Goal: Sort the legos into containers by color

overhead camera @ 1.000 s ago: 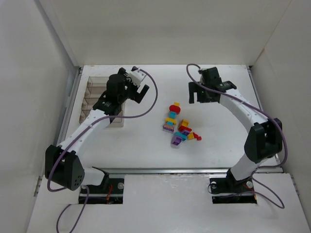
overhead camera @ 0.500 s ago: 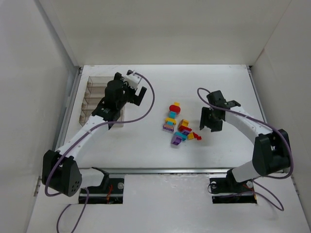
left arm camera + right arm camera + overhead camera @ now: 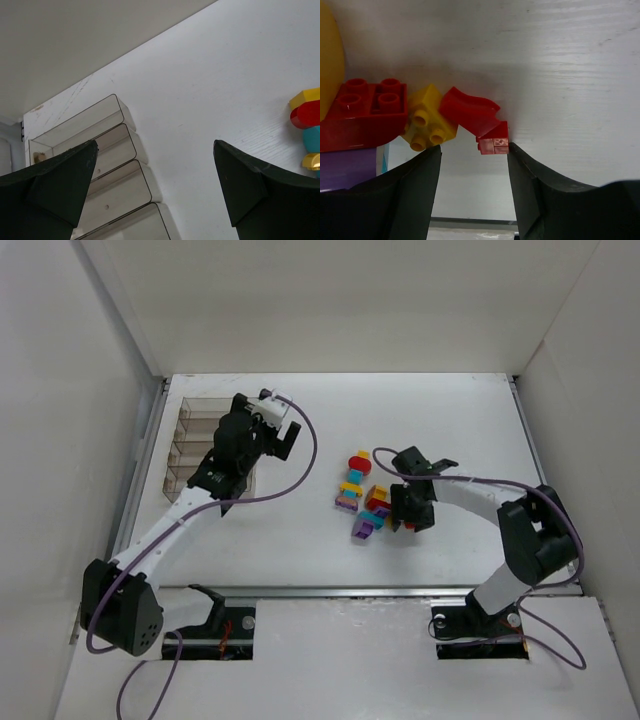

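The legos (image 3: 366, 496) lie in a small pile of red, yellow, teal and purple bricks mid-table. My right gripper (image 3: 412, 512) is low at the pile's right edge, open. In the right wrist view a small red curved brick (image 3: 475, 118) lies just ahead of its fingertips, its end touching the right finger (image 3: 530, 180), with a yellow brick (image 3: 426, 124) and a red 2x2 brick (image 3: 367, 112) beside it. My left gripper (image 3: 278, 436) is open and empty, hovering by the clear four-compartment organizer (image 3: 196, 445), whose compartments (image 3: 115, 165) show in the left wrist view.
White walls enclose the table on the left, back and right. A metal rail runs along the near edge (image 3: 340, 590). The organizer stands close to the left wall. Purple cables loop from both arms.
My right gripper has swung from the back right down and toward the near side to the pile's right edge. My left gripper has shifted only slightly by the organizer.
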Controlling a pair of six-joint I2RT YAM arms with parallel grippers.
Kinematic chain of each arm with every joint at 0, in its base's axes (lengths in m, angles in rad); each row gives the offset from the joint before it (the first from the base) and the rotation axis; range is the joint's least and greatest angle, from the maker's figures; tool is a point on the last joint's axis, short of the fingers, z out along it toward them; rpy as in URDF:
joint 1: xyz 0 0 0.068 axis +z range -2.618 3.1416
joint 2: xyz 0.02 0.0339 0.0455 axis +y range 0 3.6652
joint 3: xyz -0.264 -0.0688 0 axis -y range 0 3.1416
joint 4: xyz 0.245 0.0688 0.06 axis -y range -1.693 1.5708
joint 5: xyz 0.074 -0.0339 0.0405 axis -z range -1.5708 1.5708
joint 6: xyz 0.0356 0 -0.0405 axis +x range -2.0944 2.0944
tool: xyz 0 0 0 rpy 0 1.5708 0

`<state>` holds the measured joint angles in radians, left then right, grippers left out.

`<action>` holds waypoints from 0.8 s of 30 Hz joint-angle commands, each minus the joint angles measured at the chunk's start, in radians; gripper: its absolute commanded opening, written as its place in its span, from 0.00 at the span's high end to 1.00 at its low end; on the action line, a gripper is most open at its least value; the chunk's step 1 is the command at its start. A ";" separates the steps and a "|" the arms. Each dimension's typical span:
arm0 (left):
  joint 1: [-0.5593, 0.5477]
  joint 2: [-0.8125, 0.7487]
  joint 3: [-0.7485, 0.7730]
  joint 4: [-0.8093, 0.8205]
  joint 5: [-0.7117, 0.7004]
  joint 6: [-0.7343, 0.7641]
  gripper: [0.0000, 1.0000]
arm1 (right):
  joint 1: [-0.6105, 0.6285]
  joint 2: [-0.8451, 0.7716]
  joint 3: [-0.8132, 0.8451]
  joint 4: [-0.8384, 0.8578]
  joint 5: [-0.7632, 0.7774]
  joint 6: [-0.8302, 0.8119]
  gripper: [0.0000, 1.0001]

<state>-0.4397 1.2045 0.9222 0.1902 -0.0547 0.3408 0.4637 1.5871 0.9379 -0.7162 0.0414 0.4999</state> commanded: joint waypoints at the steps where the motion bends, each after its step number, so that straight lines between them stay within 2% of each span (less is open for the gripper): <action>1: -0.004 -0.045 -0.008 0.048 -0.020 -0.006 0.00 | 0.026 0.019 -0.001 0.058 0.031 0.041 0.39; 5: -0.004 -0.054 -0.008 0.057 -0.030 -0.006 0.00 | 0.026 0.045 -0.011 0.095 0.043 0.051 0.39; 7: -0.004 -0.054 -0.008 0.057 -0.030 -0.006 0.00 | 0.026 0.060 -0.011 0.095 0.055 0.051 0.44; 18: -0.004 -0.063 -0.017 0.057 -0.030 0.003 0.00 | 0.026 0.123 0.052 0.067 0.133 0.017 0.49; 21: -0.004 -0.063 -0.017 0.057 -0.030 0.003 0.00 | 0.026 0.123 0.061 0.067 0.146 0.017 0.64; 22: -0.004 -0.063 -0.017 0.057 -0.030 0.003 0.00 | 0.026 0.123 0.061 0.058 0.146 0.017 0.80; 24: -0.004 -0.072 -0.017 0.048 -0.039 0.003 0.00 | 0.026 0.123 0.061 0.049 0.146 0.017 0.94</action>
<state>-0.4397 1.1778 0.9092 0.1982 -0.0807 0.3416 0.4908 1.6752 1.0027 -0.6914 0.1390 0.5182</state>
